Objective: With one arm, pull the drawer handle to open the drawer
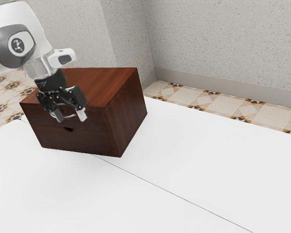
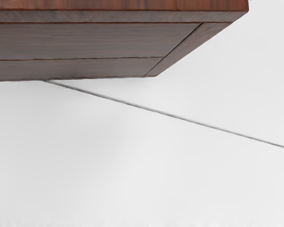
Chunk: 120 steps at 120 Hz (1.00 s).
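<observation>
A dark wooden drawer box (image 1: pixel 111 92) stands on the white table at the exterior view's left. Its front face carries a curved silver handle (image 1: pixel 68 129) above the seam of the drawer front. My black gripper (image 1: pixel 70 116) hangs open in front of the upper part of that face, level with the handle, its white-tipped fingers (image 1: pixel 81 115) spread apart with nothing between them. In the wrist view the box's front face (image 2: pixel 85 42) and a lower panel seam show, with the box's corner beside the table.
The white table (image 1: pixel 194 165) stretches wide toward the exterior view's right and front, crossed by a thin seam line (image 2: pixel 180 116). Patterned floor tiles (image 1: pixel 223 104) and a grey wall lie behind the table.
</observation>
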Motion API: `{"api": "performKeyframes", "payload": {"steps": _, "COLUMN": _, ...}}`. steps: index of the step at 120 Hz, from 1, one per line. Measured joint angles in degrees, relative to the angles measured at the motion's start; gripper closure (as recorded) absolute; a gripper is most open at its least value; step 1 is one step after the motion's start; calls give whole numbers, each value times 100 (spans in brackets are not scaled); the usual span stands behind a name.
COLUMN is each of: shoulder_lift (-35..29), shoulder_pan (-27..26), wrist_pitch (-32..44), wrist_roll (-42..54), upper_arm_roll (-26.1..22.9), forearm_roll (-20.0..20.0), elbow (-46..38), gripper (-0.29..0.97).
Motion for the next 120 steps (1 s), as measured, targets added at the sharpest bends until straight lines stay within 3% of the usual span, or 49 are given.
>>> {"api": "performKeyframes", "payload": {"steps": 19, "shoulder_lift": -296, "shoulder_pan": -115, "wrist_pitch": -88, "wrist_roll": 71, "upper_arm_roll": 29, "forearm_roll": 75, "elbow": 7, "gripper": 2}}
{"api": "performKeyframes", "payload": {"steps": 33, "shoulder_lift": -348, "shoulder_pan": -997, "wrist_pitch": -322, "wrist_roll": 15, "upper_arm_roll": 32, "forearm_roll": 128, "elbow": 156, "gripper": 2}}
{"api": "performKeyframes", "payload": {"steps": 45, "shoulder_lift": -400, "shoulder_pan": -1497, "wrist_pitch": -545, "wrist_roll": -386, "upper_arm_roll": 406, "forearm_roll": 122, "elbow": 151, "gripper": 2}}
{"api": "performKeyframes", "payload": {"steps": 61, "shoulder_lift": -638, "shoulder_pan": -924, "wrist_pitch": -743, "wrist_roll": -1236, "upper_arm_roll": 619, "forearm_roll": 137, "elbow": 133, "gripper": 2}}
{"api": "performKeyframes", "payload": {"steps": 79, "shoulder_lift": -689, "shoulder_pan": -1280, "wrist_pitch": -833, "wrist_roll": -2597, "upper_arm_roll": 453, "forearm_roll": 268, "elbow": 80, "gripper": 3}}
{"api": "performKeyframes", "payload": {"steps": 102, "shoulder_lift": -628, "shoulder_pan": -1204, "wrist_pitch": -857, "wrist_roll": -4337, "upper_arm_roll": 592, "forearm_roll": 449, "elbow": 54, "gripper": 4}}
{"api": "performKeyframes", "payload": {"steps": 120, "shoulder_lift": -917, "shoulder_pan": -414, "wrist_pitch": -620, "wrist_roll": -5587, "upper_arm_roll": 514, "forearm_roll": 660, "elbow": -399, "gripper": 6}}
